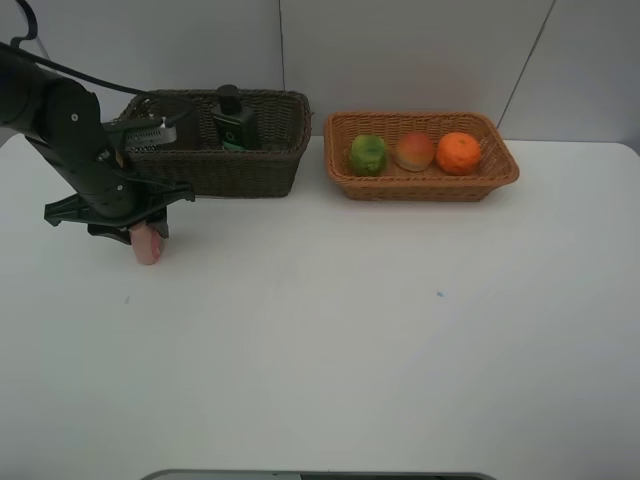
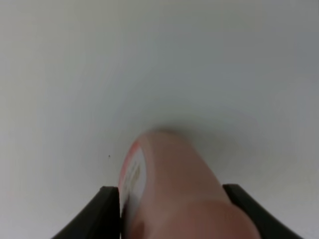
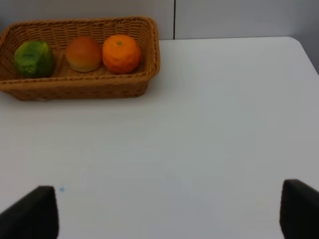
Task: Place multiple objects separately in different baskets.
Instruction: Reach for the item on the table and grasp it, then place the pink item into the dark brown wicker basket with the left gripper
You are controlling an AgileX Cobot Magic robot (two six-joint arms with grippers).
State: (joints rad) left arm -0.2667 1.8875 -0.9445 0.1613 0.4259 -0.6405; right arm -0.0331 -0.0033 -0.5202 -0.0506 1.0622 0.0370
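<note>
A slim pink bottle (image 1: pixel 147 243) stands on the white table in front of the dark brown basket (image 1: pixel 230 172), at the left. My left gripper (image 1: pixel 140 232) is down over it; in the left wrist view the bottle (image 2: pixel 169 184) fills the gap and both black fingers press its sides. A dark grey-black bottle (image 1: pixel 233 120) stands in the dark basket. The light tan basket (image 1: pixel 430 188) holds a green fruit (image 1: pixel 368 154), a red-yellow fruit (image 1: pixel 414 151) and an orange (image 1: pixel 459 153). My right gripper (image 3: pixel 169 191) is open and empty over bare table, short of that basket (image 3: pixel 75 89).
The two baskets stand side by side at the back of the table, near the wall. The left arm's black links reach in from the far left, beside the dark basket. A small blue speck (image 1: pixel 440 294) marks the tabletop.
</note>
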